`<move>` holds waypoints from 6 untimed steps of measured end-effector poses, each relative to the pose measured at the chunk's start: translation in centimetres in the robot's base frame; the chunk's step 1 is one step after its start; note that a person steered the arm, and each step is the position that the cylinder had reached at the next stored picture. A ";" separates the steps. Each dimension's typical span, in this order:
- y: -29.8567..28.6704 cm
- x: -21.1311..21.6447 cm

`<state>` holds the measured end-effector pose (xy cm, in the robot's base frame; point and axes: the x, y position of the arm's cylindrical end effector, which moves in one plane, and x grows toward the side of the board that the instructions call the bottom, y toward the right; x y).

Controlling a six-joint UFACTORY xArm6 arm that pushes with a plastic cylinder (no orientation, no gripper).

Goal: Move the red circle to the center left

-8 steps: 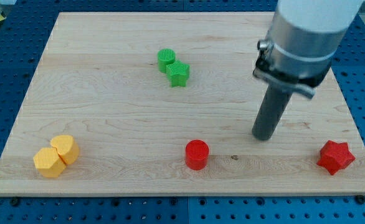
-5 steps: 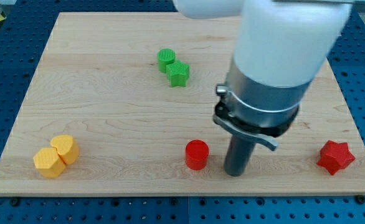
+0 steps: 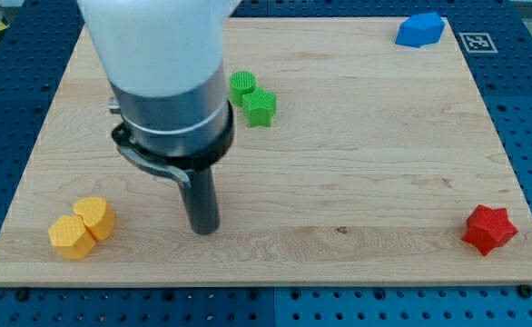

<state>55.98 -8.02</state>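
Note:
The red circle does not show in the camera view; the arm may hide it. My tip [image 3: 202,229] rests on the wooden board [image 3: 357,163] at the lower left of centre, to the right of two yellow blocks [image 3: 83,227]. The arm's wide grey body covers the board above the tip.
A green circle [image 3: 241,85] and a green star [image 3: 261,107] touch each other just right of the arm's body. A red star [image 3: 489,229] sits at the lower right. A blue block [image 3: 419,29] lies at the top right edge.
My tip has swept from the right of the red circle leftward along the view's bottom. The red circle, seen before at bottom centre, is out of sight now. The blue block is uncovered.

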 end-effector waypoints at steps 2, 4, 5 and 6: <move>-4.7 -4.0; -0.6 1.9; 2.6 0.7; 3.2 -1.9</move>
<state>54.13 -4.83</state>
